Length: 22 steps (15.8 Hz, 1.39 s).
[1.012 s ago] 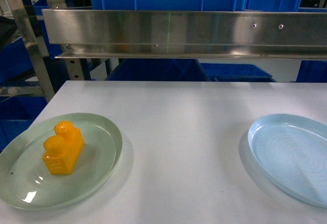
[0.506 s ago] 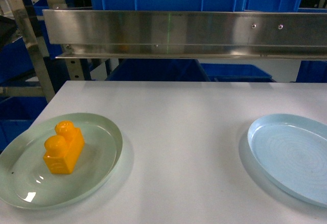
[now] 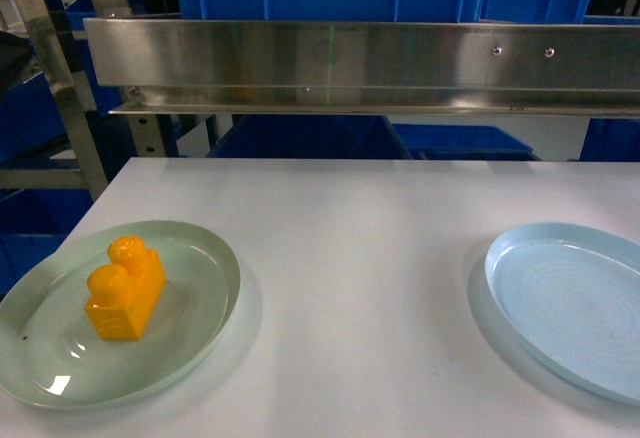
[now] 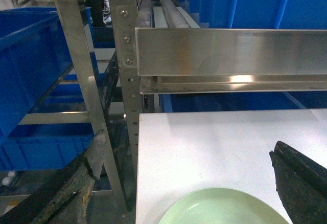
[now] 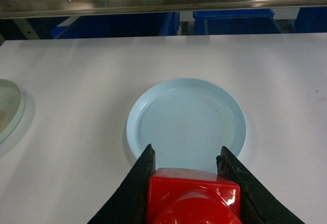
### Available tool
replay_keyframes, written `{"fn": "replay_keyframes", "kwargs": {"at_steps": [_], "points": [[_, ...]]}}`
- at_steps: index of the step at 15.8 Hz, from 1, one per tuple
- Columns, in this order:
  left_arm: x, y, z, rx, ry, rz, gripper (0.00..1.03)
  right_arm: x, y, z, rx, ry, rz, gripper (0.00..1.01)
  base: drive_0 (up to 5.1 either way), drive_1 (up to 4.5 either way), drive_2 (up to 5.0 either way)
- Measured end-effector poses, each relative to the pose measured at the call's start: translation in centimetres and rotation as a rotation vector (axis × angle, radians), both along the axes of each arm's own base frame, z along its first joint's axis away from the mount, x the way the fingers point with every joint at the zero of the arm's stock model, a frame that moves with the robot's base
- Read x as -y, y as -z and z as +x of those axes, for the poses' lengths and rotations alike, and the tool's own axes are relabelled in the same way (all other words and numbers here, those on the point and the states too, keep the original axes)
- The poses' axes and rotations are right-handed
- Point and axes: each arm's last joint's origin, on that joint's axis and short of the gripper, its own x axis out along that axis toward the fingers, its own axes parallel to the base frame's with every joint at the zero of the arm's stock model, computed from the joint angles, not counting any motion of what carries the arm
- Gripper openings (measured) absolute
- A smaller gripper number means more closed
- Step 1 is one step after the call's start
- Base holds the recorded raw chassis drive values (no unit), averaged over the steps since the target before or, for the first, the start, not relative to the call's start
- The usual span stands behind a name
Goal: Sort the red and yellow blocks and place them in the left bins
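White table (image 3: pixel 370 248) is my landmark; blue crates (image 4: pixel 25 65) sit off its left edge behind the steel rack (image 4: pixel 82 81), more blue bins behind the shelf rail (image 3: pixel 360 63). Pale green plate (image 3: pixel 190 308) near table's left front, pale blue plate (image 5: pixel 186 121) near its right front, empty. Yellow two-stud brick (image 3: pixel 124 290) lies on the green plate, studs up, long axis running front-to-back with a slight lean toward the table's right rear. My right gripper (image 5: pixel 186 183) is clamped on the red brick (image 5: pixel 193 201), stud facing the camera, held above the table just front of the blue plate; neither shows in head view. Left gripper (image 4: pixel 299 183): both dark fingers visible, spread wide open. I judge both bricks rigid, light, hollow plastic, glossy so a bit slippery; I'd pinch the yellow one across its short flat sides, below the studs.
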Motion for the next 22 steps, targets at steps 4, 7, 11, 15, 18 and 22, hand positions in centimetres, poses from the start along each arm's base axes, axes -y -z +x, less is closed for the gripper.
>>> {"fn": "replay_keyframes", "kwargs": {"at_steps": [4,7,11,15,18,22], "points": [[0.0,0.0,0.0,0.0,0.001,0.0,0.98,0.0,0.0,0.0,0.001,-0.003,0.002,0.29,0.0,0.0,0.0],[0.0,0.0,0.0,0.0,0.001,0.0,0.98,0.0,0.0,0.0,0.002,-0.011,0.002,0.29,0.0,0.0,0.0],[0.0,0.0,0.0,0.0,0.001,0.0,0.98,0.1,0.0,0.0,-0.006,-0.016,0.009,0.29,0.0,0.0,0.0],[0.0,0.0,0.0,-0.005,0.002,0.001,0.98,0.7,0.2,0.3,-0.016,0.017,0.013,0.29,0.0,0.0,0.0],[1.7,-2.6,1.7,-0.073,-0.026,-0.009,0.98,0.7,0.2,0.3,-0.015,0.017,0.013,0.29,0.0,0.0,0.0],[4.8,0.7,4.6,-0.369,-0.063,0.044,0.98,0.7,0.2,0.3,-0.014,0.017,0.013,0.29,0.0,0.0,0.0]]}}
